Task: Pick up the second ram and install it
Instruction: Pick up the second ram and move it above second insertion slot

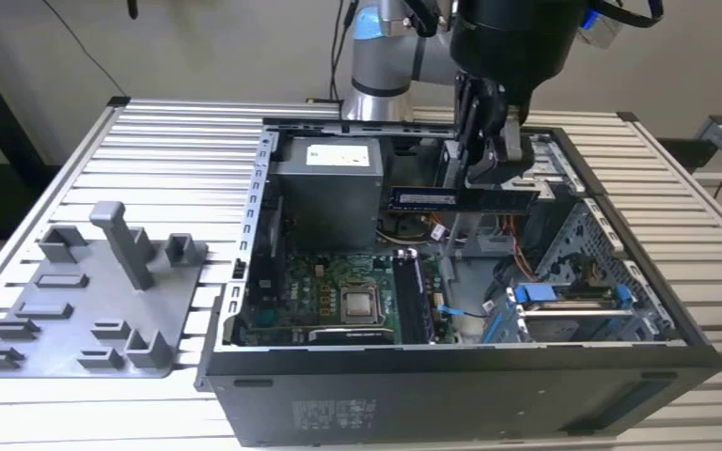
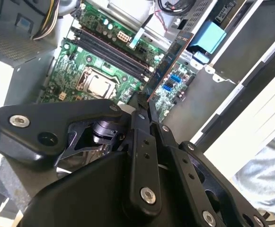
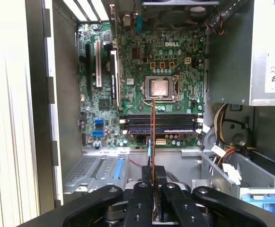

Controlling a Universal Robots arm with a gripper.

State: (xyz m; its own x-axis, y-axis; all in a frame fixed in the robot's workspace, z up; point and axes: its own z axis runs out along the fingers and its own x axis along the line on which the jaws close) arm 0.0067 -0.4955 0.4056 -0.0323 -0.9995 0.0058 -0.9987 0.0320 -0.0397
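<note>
Your black gripper (image 1: pixel 493 177) grasps the slim dark green memory stick (image 1: pixel 459 198).
Jaws clenched on it, you hold it above the large green motherboard (image 1: pixel 317 282) inside the open black computer case (image 1: pixel 462 385).

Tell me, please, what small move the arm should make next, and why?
Probably turn the wrist about a quarter turn. The gripper holds the second ram above the motherboard, and in the first wrist view it runs crosswise to the memory slots, so lining up seems needed before lowering.

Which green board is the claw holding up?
The slim long memory stick, pinched in the claw over the open case; the big square motherboard lies flat inside.
</note>
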